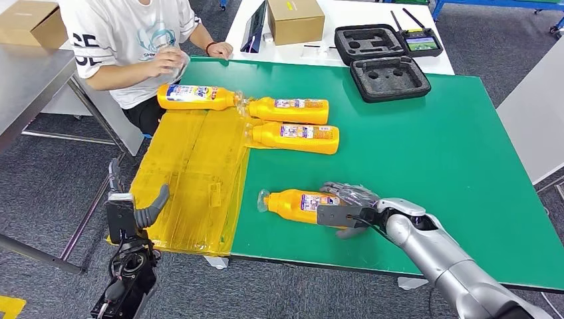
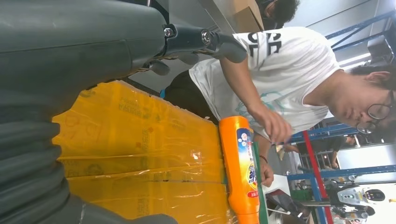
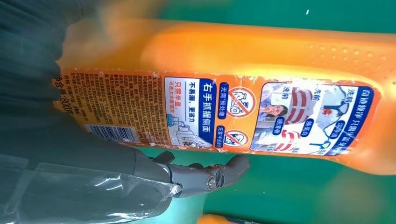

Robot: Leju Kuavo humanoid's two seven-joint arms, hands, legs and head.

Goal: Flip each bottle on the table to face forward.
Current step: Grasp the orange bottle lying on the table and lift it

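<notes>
Four orange bottles lie on their sides on the green table (image 1: 432, 153). The nearest bottle (image 1: 296, 204) (image 3: 261, 93) shows its back label with barcode. My right hand (image 1: 349, 205) reaches over its base end, fingers stretched along its far side. Its thumb (image 3: 205, 175) runs along the near side, a thin gap of green between it and the bottle. Two more bottles (image 1: 292, 109) (image 1: 296, 136) lie side by side further back. The fourth bottle (image 1: 196, 97) (image 2: 240, 168) lies just beyond the yellow sheet near a person. My left hand (image 1: 136, 209) hangs off the table's left edge, fingers apart, empty.
A person in a white shirt (image 1: 126, 40) sits at the far left corner, hands (image 1: 166, 63) just above the fourth bottle. A yellow plastic sheet (image 1: 193, 179) covers the table's left end. Black foam cases (image 1: 389, 76), a cardboard box (image 1: 296, 20) and a tablet (image 1: 255, 28) sit behind.
</notes>
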